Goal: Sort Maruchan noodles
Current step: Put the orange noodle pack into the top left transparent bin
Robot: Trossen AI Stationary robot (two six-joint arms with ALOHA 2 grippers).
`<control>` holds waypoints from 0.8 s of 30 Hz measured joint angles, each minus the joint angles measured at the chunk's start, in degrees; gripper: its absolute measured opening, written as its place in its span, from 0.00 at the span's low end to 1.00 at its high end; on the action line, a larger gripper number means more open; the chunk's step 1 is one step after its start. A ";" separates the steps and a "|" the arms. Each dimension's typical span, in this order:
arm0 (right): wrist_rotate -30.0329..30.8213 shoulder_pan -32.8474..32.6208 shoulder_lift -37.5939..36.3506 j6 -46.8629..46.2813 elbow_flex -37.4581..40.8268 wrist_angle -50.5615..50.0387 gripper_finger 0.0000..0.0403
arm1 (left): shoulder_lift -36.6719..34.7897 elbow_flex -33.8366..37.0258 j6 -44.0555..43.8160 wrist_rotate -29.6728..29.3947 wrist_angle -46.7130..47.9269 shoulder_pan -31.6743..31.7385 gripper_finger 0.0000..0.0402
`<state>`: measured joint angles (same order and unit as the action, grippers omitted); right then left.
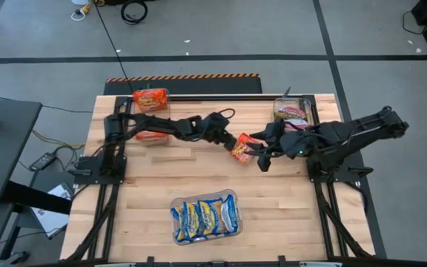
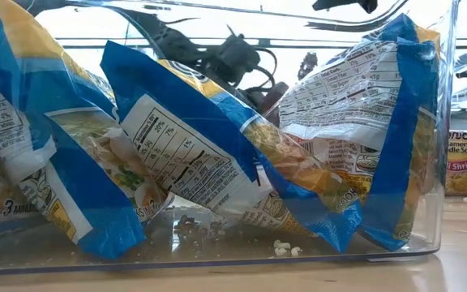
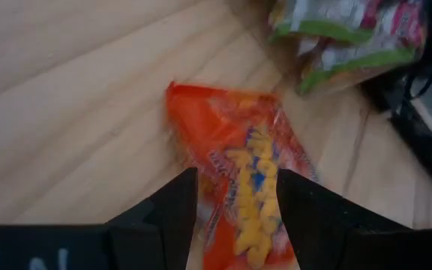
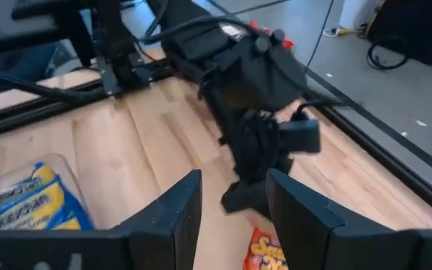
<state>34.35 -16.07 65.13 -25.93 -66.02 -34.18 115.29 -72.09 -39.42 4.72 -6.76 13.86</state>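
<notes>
One orange-red noodle packet (image 3: 250,176) sits mid-worktop (image 1: 199,174), clamped between the left claw's (image 1: 237,143) fingers. The right claw (image 1: 262,157) hovers just beside it, fingers apart on nothing. Four blue-and-yellow packets (image 1: 204,218) fill the near clear bin (image 1: 232,196); the far bins hold orange-red and green-pink ones.

— Where can I pass?
— Bare table (image 1: 154,178) lies open between my two arms and the near-edge bin (image 1: 205,217).
— Obstacles?
— Bins at both far corners, left (image 1: 151,99) and right (image 1: 295,111).
</notes>
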 joint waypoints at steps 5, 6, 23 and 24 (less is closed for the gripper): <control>-0.59 1.30 0.74 -0.01 0.02 -0.38 0.39 | 4.37 -4.77 -2.14 -1.77 3.66 -0.72 0.47; -0.95 1.59 0.78 -0.07 -0.05 -0.28 0.39 | 4.83 -5.20 -2.23 -1.53 3.85 -0.75 0.47; -5.46 2.28 2.10 2.69 0.02 -0.66 0.39 | 11.00 -5.89 -6.05 -7.81 2.27 -4.74 0.37; -5.49 2.28 2.05 3.40 0.02 -0.47 0.39 | 11.06 -5.91 -6.00 -8.36 2.27 -4.97 0.32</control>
<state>28.86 -13.78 67.18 -22.54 -66.00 -34.65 126.34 -78.00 -45.42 -3.64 -4.49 8.88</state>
